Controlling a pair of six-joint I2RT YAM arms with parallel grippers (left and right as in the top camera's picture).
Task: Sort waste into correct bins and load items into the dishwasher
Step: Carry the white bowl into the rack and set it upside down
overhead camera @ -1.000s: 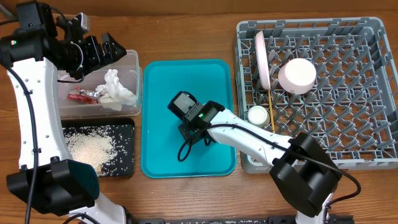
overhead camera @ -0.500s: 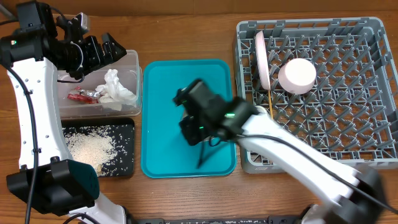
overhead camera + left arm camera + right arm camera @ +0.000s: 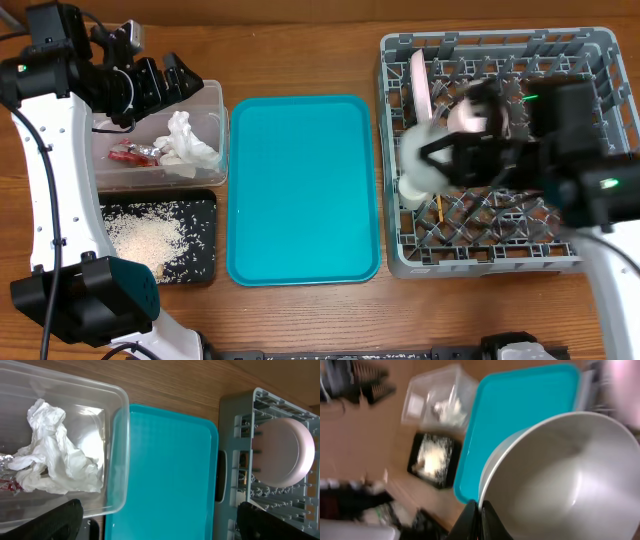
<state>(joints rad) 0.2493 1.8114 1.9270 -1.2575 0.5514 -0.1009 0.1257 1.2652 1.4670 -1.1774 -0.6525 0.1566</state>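
My right gripper [image 3: 480,510] is shut on the rim of a white bowl [image 3: 570,475]. In the overhead view this bowl [image 3: 425,160] is a blur over the left side of the grey dish rack [image 3: 600,60]. The rack holds an upright pale pink plate [image 3: 420,85], a chopstick [image 3: 440,205] and a small white cup [image 3: 410,190], partly hidden by the bowl. My left gripper [image 3: 165,85] hangs open above the clear tub [image 3: 210,110], with nothing between its fingers [image 3: 50,522]. In the tub lie a crumpled tissue [image 3: 185,140] and a red wrapper [image 3: 130,153]. The black tray [image 3: 205,235] holds rice [image 3: 145,237].
A large teal tray [image 3: 300,190] lies between the bins and the rack with nothing on it. The left wrist view shows the tub wall [image 3: 117,460], the tissue [image 3: 55,460], the teal tray [image 3: 170,475] and the rack's edge [image 3: 235,425].
My right arm has swung fast from over the teal tray to over the rack's left side, and a white bowl now shows in its grip. The left arm has not moved.
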